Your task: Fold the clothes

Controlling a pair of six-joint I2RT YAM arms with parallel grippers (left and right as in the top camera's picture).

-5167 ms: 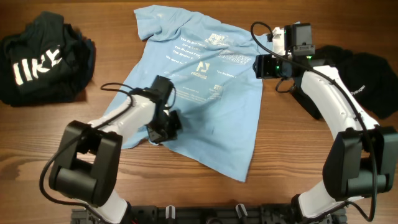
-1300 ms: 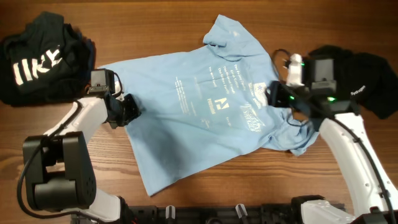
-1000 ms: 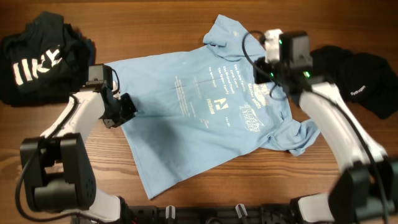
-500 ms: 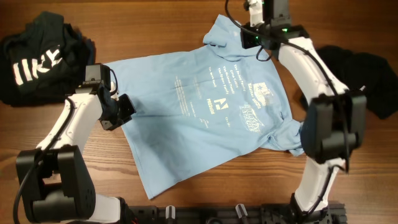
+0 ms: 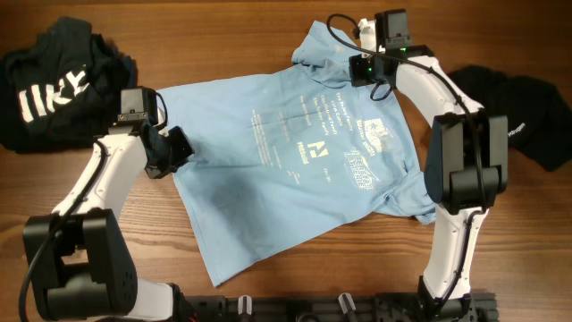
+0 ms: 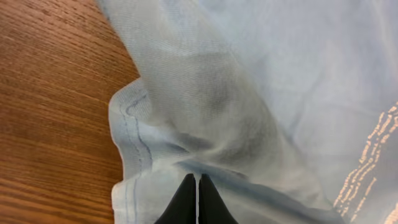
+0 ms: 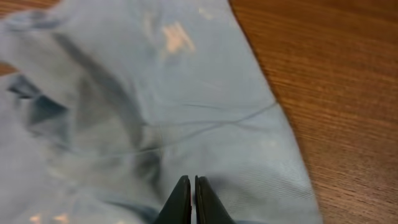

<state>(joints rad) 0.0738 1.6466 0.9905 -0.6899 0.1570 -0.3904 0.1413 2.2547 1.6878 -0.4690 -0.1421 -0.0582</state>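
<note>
A light blue T-shirt (image 5: 295, 170) with white print lies spread and a little rumpled on the wooden table (image 5: 375, 268). My left gripper (image 5: 177, 146) is at its left hem. In the left wrist view the left gripper (image 6: 197, 177) is shut, with folds of the T-shirt (image 6: 249, 93) gathering at its tips. My right gripper (image 5: 359, 67) is over the shirt's upper sleeve area near the top edge. Seen from the right wrist, the right gripper (image 7: 193, 178) is shut, its tips over flat blue cloth (image 7: 186, 93) with nothing pinched that I can see.
A heap of black clothes with white lettering (image 5: 63, 80) lies at the far left. Another black garment (image 5: 523, 116) lies at the right edge, beside the right arm. Bare wood shows along the front of the table.
The right arm has swung from the shirt's right side up to its top edge, and its gripper has closed. The left gripper has closed at the left hem. The shirt has turned clockwise by a large angle.
</note>
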